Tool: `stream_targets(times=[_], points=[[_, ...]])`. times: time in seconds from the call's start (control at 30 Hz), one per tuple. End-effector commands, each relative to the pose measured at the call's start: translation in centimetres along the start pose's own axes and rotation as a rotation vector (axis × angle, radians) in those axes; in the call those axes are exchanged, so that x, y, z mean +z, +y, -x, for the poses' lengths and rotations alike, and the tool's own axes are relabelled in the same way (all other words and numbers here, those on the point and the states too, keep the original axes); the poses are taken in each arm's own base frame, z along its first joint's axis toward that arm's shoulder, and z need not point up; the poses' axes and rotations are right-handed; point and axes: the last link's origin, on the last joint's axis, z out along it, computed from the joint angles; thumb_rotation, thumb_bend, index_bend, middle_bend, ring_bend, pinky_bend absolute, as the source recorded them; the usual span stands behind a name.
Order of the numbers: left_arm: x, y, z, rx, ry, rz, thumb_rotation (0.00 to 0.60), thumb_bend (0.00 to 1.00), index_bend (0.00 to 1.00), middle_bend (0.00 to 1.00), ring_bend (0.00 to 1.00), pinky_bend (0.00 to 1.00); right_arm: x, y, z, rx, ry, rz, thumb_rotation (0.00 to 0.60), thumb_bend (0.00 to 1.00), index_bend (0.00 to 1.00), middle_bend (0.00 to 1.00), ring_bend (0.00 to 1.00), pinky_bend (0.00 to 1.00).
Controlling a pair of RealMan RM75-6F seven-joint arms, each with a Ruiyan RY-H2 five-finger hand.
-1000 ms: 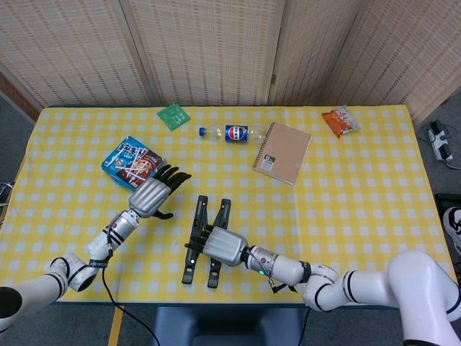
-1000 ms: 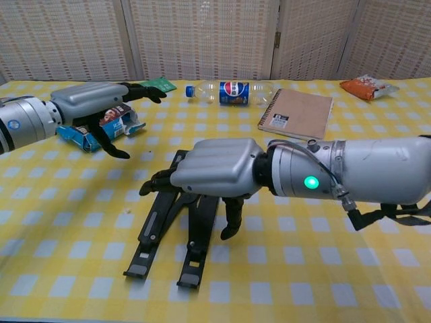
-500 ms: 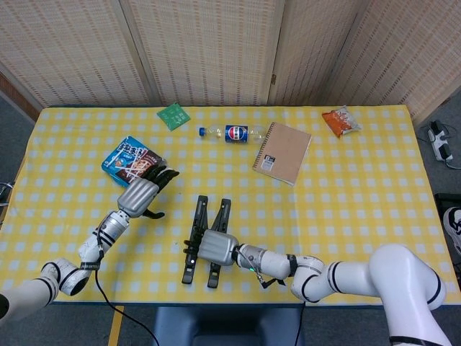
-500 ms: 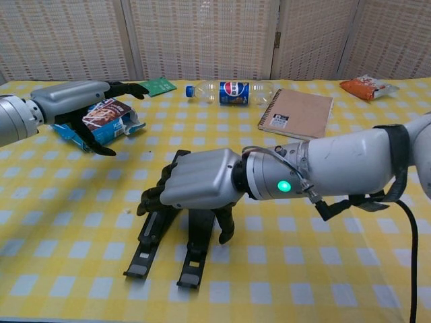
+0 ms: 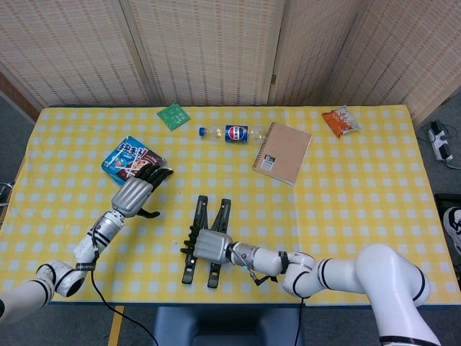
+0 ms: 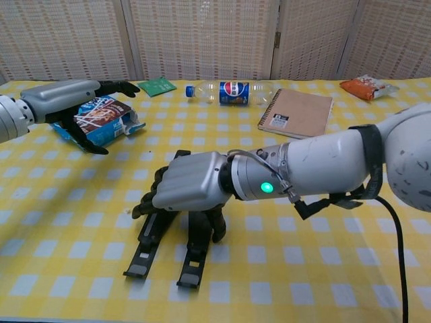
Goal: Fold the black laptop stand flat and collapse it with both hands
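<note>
The black laptop stand lies flat near the table's front edge, its two bars pointing toward me and standing apart at the far end. My right hand lies palm down across the middle of both bars. Its fingers curl over the left bar and its thumb hooks past the right one, so it grips the stand. My left hand hovers open to the left, well apart from the stand. Its fingers are spread over the near edge of a blue snack box. The chest view shows this left hand at far left.
The blue snack box sits at left. A cola bottle, a brown spiral notebook and a green packet lie farther back. An orange snack bag is at the far right. The table's front edge is just behind the stand's feet.
My right hand slid left and lower along the stand, its fingers curling tighter over the bars. My left hand drew back leftward, away from the stand and toward the snack box.
</note>
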Motion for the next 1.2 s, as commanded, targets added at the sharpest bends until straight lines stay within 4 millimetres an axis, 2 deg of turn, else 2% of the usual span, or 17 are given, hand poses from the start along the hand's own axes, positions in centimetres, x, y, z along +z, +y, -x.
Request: stream_targets(times=[0.03, 0.43, 0.63, 0.7, 0.77, 0.8, 0.83, 0.87, 0.93, 1.07, 1.2], points=[[-0.1, -0.1, 0.0, 0.0, 0.001, -0.003, 0.6, 0.16, 0.04, 0.13, 0.01, 0.0, 0.1, 0.0, -0.1, -0.003, 0.01, 0.001, 0.6, 0.14, 0.12, 0.19, 0.15, 0.08], [-0.1, -0.1, 0.0, 0.0, 0.002, -0.002, 0.6, 0.16, 0.04, 0.13, 0.01, 0.0, -0.2, 0.3, -0.1, -0.033, 0.062, -0.001, 0.6, 0.31, 0.43, 0.4, 0.28, 0.11], [-0.1, -0.1, -0.2, 0.0, 0.005, -0.005, 0.6, 0.16, 0.04, 0.13, 0.01, 0.0, -0.8, 0.7, 0.0, -0.029, 0.082, -0.006, 0.6, 0.36, 0.51, 0.46, 0.33, 0.13], [-0.1, 0.0, -0.3, 0.002, 0.007, -0.003, 0.6, 0.16, 0.04, 0.13, 0.01, 0.0, -1.0, 0.7, 0.1, -0.031, 0.079, -0.01, 0.6, 0.36, 0.46, 0.41, 0.31, 0.13], [-0.1, 0.0, -0.5, 0.005, 0.011, -0.002, 0.6, 0.16, 0.04, 0.13, 0.01, 0.0, -1.4, 0.9, 0.3, -0.031, 0.07, -0.01, 0.6, 0.36, 0.29, 0.3, 0.23, 0.1], [-0.1, 0.1, -0.6, 0.005, 0.014, -0.002, 0.6, 0.16, 0.04, 0.13, 0.01, 0.0, -1.7, 0.9, 0.3, -0.024, 0.069, -0.007, 0.6, 0.36, 0.14, 0.21, 0.17, 0.07], [-0.2, 0.1, -0.7, 0.005, 0.016, -0.001, 0.6, 0.16, 0.04, 0.13, 0.0, 0.0, -2.0, 1.0, 0.3, -0.017, 0.072, -0.002, 0.6, 0.36, 0.05, 0.14, 0.13, 0.04], [-0.2, 0.1, -0.7, 0.005, 0.018, -0.002, 0.6, 0.16, 0.04, 0.12, 0.0, 0.0, -2.3, 1.1, 0.3, -0.01, 0.077, 0.004, 0.6, 0.36, 0.02, 0.1, 0.1, 0.02], [-0.3, 0.1, -0.9, 0.006, 0.023, -0.007, 0.6, 0.16, 0.04, 0.12, 0.0, 0.0, -3.2, 1.3, 0.2, 0.007, 0.099, 0.027, 0.6, 0.36, 0.0, 0.02, 0.06, 0.0], [-0.8, -0.1, -1.5, -0.003, 0.037, -0.026, 0.6, 0.16, 0.04, 0.11, 0.0, 0.0, -6.0, 2.3, 0.2, 0.061, 0.158, 0.11, 0.6, 0.36, 0.0, 0.0, 0.05, 0.0], [-2.1, -0.8, -2.7, -0.016, 0.072, -0.08, 0.6, 0.16, 0.06, 0.1, 0.0, 0.0, -11.0, 3.6, 1.1, 0.169, 0.228, 0.271, 0.6, 0.36, 0.0, 0.04, 0.11, 0.0]])
